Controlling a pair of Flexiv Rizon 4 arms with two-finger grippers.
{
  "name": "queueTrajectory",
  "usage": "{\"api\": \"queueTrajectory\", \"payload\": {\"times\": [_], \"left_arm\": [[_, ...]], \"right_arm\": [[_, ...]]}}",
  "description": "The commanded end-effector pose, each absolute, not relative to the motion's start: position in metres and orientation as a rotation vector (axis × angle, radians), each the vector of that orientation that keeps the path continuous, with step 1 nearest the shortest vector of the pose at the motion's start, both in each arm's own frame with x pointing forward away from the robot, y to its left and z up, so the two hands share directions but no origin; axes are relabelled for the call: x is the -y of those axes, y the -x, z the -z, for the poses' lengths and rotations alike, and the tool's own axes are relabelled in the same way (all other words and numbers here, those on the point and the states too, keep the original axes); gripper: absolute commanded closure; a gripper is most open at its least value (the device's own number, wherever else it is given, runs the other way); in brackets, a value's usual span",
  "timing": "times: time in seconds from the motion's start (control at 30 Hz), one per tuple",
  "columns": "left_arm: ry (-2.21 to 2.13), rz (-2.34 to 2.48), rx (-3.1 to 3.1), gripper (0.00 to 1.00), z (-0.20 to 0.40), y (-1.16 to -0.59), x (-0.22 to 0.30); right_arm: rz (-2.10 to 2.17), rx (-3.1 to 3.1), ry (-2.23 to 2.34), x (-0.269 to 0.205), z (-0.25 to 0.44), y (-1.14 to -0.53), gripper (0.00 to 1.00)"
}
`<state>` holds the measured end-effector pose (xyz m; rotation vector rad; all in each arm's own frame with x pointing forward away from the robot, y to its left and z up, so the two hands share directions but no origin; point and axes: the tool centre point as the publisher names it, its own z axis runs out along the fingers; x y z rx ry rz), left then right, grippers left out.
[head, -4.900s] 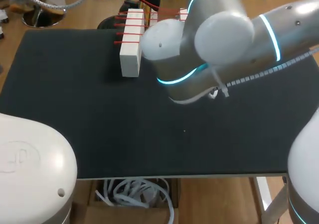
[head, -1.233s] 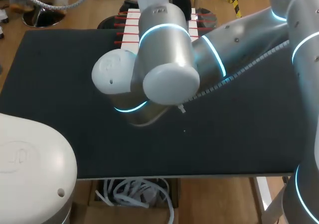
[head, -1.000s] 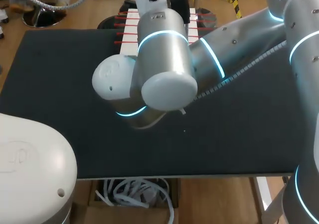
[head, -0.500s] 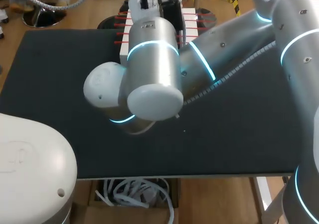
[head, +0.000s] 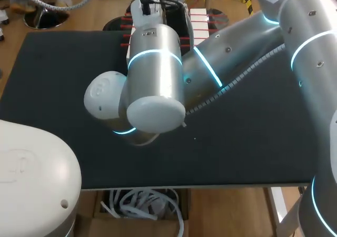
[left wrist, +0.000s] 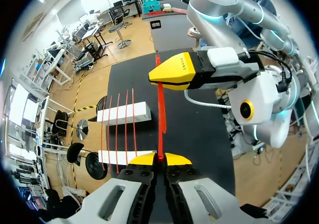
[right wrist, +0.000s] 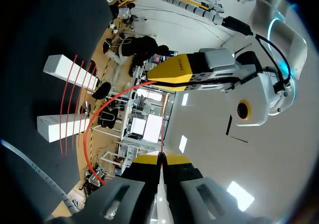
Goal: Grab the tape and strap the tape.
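Now, step in hand: the grab looks done and you are into the strapping part, with the red tape shared between both arms.
Left gripper: fingers pinched tight together, one end of the tape clamped between the yellow tips.
Right gripper: yellow tips likewise closed on the tape, gripping near its far end, facing your left one.
Tape position: up in the air above the table, spanning from one gripper to the other. From the left wrist it runs as a straight line; from the right wrist a long part bows out to one side.
White blocks: two of them, lying side by side, beside and below the held tape, not touching it.
Red bands: five already stretched across both blocks, so this piece looks like the next in the row.
Head view: your right arm covers the grippers, so rely on the wrist views.
Next move, my judgement: carry the tape over to the blocks, line it up parallel to the bands in a free spot, and lower both ends evenly without loosening either grip.
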<state>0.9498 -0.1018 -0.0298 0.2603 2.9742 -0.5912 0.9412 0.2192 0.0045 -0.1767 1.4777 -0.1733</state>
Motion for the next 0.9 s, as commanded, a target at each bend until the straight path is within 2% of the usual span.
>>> {"api": "queueTrajectory", "payload": {"times": [0.03, 0.9], "left_arm": [[-0.259, 0.585, -2.977, 1.0, 0.029, -0.95, 0.102], [-0.259, 0.585, -2.977, 1.0, 0.029, -0.95, 0.102]], "right_arm": [[0.187, -1.469, 0.175, -0.224, -0.002, -0.941, 1.0], [0.24, -1.444, 0.208, -0.237, -0.003, -0.947, 1.0]]}}
